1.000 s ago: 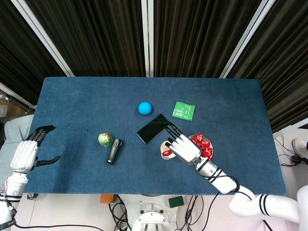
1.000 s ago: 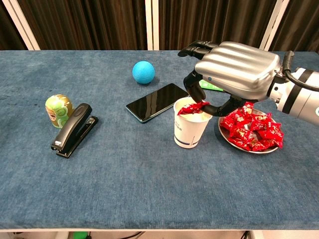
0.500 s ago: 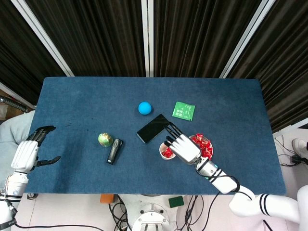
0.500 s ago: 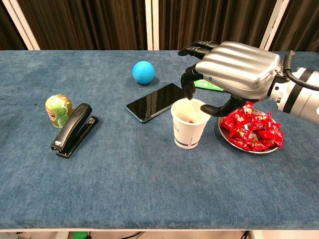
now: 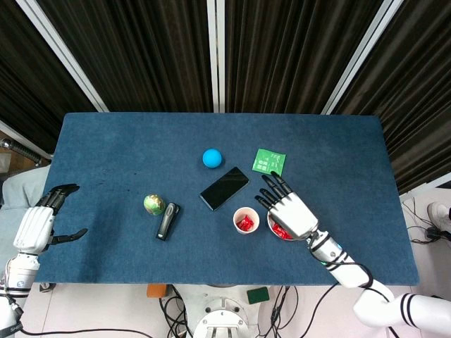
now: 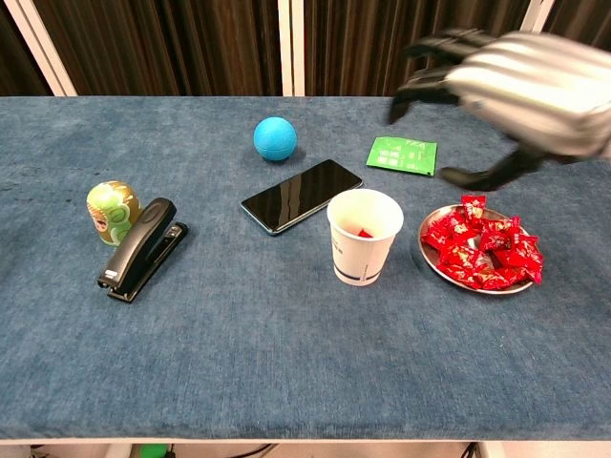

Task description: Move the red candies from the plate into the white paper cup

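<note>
One white paper cup (image 6: 365, 236) with one red candy (image 6: 364, 232) visible inside. One plate (image 6: 431, 262) heaped with red candies (image 6: 483, 254), too jumbled to count. One blue ball (image 6: 274, 137), one black smartphone (image 6: 302, 195), one green packet (image 6: 402, 155), one black stapler (image 6: 141, 248), one green patterned egg (image 6: 113, 212). Two robot hands: left hand (image 5: 39, 225), right hand (image 6: 516, 95).

A blue-clothed table (image 5: 127, 141) stands before dark pleated curtains (image 5: 141, 49) with white posts.
</note>
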